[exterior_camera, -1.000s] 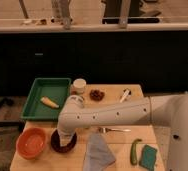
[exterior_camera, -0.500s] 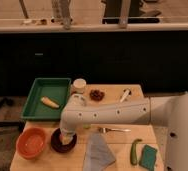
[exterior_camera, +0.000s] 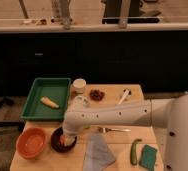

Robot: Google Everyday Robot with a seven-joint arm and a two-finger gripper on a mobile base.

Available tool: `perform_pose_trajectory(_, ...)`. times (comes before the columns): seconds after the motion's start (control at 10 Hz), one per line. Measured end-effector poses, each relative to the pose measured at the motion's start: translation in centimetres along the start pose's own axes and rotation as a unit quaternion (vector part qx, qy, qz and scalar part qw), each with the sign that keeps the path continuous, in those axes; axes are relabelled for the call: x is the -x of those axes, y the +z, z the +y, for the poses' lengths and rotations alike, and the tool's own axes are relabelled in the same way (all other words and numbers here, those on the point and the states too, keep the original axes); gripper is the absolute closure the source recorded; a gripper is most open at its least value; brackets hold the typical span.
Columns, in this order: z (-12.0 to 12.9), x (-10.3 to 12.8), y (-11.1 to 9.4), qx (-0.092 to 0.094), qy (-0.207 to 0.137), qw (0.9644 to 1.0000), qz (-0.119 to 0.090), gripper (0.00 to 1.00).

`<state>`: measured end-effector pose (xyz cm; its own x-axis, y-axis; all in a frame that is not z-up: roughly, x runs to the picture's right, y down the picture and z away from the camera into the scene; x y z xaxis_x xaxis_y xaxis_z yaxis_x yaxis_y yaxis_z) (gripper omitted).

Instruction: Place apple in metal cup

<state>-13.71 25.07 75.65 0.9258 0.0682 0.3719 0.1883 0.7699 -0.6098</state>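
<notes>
The light tan wooden table (exterior_camera: 122,145) carries most of the colours. At ten o'clock sits a bright green rectangular plastic tray (exterior_camera: 37,84), with a pale yellow elongated piece (exterior_camera: 49,102) in it. A white round container (exterior_camera: 79,85) stands at twelve o'clock, and a dark red heap (exterior_camera: 96,94) lies just past it. At eight o'clock is an orange round bowl (exterior_camera: 32,142). The white robot arm (exterior_camera: 112,114) ends in the pale gripper (exterior_camera: 63,137), down in a dark, near-black round bowl (exterior_camera: 54,145) at seven o'clock; a warm orange-yellow shows inside. A plain grey-blue cloth (exterior_camera: 98,152) lies at six o'clock, with a green elongated vegetable (exterior_camera: 134,151) and a teal sponge (exterior_camera: 148,156) at five o'clock.
</notes>
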Motion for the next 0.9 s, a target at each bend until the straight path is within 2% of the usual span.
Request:
perform_pose_trajectory(0.2, 0.2, -0.5, -0.1, 0.000, 0.003, 1.0000, -0.004, 0.94)
perform_pose_trajectory(0.3, 0.4, -0.9, -0.4, 0.000, 0.004, 1.0000, -0.003, 0.99)
perform_pose_trajectory(0.9, 1.3, -1.2, -3.4, -0.009, -0.002, 1.0000, -0.001, 1.00)
